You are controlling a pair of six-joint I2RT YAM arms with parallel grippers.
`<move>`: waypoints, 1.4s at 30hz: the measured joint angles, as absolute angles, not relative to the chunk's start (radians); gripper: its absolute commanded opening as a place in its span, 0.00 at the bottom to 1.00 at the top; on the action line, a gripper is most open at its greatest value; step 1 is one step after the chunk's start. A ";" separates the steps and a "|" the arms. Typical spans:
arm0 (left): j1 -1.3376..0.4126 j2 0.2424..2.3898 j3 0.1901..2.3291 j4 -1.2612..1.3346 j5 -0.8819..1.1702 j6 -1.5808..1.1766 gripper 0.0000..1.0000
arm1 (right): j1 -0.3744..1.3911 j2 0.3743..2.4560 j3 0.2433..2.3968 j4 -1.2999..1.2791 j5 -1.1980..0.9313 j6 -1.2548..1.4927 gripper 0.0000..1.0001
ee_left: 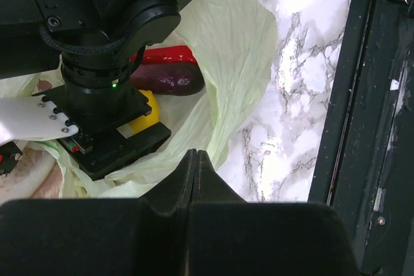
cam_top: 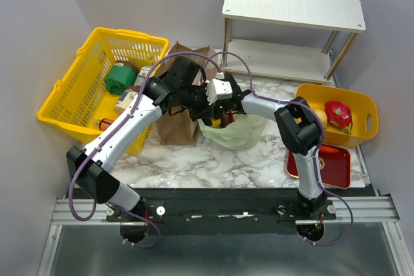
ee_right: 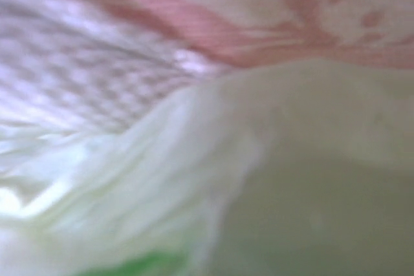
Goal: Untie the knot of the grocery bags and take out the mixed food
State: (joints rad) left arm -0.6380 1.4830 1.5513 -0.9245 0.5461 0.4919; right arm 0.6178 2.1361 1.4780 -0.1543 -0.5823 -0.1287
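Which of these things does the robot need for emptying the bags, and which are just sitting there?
Part of the job:
green plastic bag
brown paper bag
eggplant
red chili
yellow fruit
dragon fruit, already out
yellow bin holding it

Just lying about:
yellow basket
green can
white shelf

The green bag [ee_left: 240, 56] reads as thin, crinkled, translucent plastic; inside it, the eggplant [ee_left: 169, 83] shines glossy purple. At its nine o'clock the brown bag [cam_top: 176, 128] looks matt paper. The desk [cam_top: 213, 163] gleams, smooth, polished, marble-patterned.
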 measured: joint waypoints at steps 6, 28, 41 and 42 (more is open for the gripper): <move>-0.637 1.483 1.551 -0.925 0.546 0.493 0.00 | 0.616 2.097 1.408 -0.117 -0.521 -0.102 0.61; -0.632 1.534 1.431 -0.805 0.556 0.444 0.00 | 0.672 1.717 1.113 -0.378 -0.486 -0.465 0.55; -0.627 1.570 1.350 -0.674 0.706 0.294 0.00 | 0.659 1.637 1.063 -0.497 -0.358 -0.503 0.55; -0.625 1.573 1.351 -0.673 0.719 0.289 0.00 | 0.659 1.629 1.056 -0.497 -0.353 -0.503 0.55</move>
